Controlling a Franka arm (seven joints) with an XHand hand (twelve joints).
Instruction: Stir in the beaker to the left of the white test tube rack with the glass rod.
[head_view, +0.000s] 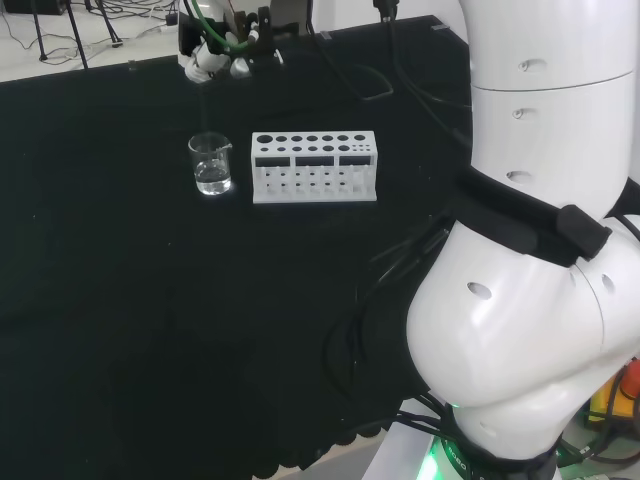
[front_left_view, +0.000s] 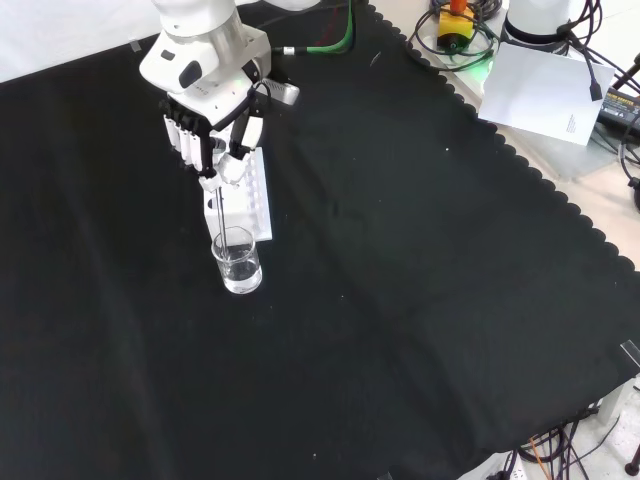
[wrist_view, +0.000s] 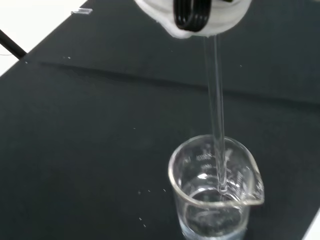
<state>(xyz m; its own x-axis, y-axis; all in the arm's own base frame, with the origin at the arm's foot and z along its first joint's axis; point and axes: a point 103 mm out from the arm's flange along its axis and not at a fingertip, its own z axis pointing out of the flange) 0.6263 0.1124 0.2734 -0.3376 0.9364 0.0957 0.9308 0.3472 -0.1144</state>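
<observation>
Hand grasping the thin clear glass rod over the small clear glass beaker.
Rod tip seems to reach the clear liquid; the beaker stands just left of the white test tube rack in the head view.

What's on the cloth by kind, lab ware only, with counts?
Beaker: 1, clear glass with clear liquid
Glass rod: 1, held by the hand, tip inside the beaker
White test tube rack: 1
Total: 3
</observation>
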